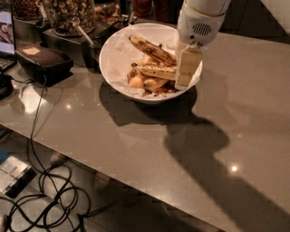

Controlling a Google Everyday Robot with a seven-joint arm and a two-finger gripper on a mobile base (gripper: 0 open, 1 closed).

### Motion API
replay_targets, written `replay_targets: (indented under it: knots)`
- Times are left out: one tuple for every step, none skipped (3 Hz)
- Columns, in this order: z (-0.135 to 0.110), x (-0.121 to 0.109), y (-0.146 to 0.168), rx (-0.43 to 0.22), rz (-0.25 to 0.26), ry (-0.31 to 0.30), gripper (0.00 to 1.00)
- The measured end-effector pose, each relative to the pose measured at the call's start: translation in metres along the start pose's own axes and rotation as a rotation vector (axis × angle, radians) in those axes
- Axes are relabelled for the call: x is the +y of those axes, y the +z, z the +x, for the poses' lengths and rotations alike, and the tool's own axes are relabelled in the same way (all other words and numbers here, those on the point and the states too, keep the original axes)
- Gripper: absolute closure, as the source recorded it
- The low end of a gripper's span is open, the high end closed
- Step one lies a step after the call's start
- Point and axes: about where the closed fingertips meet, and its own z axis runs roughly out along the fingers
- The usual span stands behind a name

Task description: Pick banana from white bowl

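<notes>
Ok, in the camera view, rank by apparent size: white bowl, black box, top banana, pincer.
1. white bowl
2. black box, left of the bowl
3. top banana and pincer: these look alike. The pincer hangs over the bowl's right rim, perhaps nearer the camera, so I won't rank those two.

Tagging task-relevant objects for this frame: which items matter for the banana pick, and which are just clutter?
Job:
- bananas
- bowl
- tool, low at the bowl's rim beside the bananas

Lying about:
- nut jar
- black box
- cables on the floor
- table
</notes>
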Motion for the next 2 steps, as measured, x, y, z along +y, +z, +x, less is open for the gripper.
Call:
replay_targets:
  knots:
    - [-0.0095,-0.0053,0.0053,0.002,-0.004,-0.016,0.33]
    - [-0.0173,-0.0086,0.0096,0.001,-0.01,-0.032,0.37]
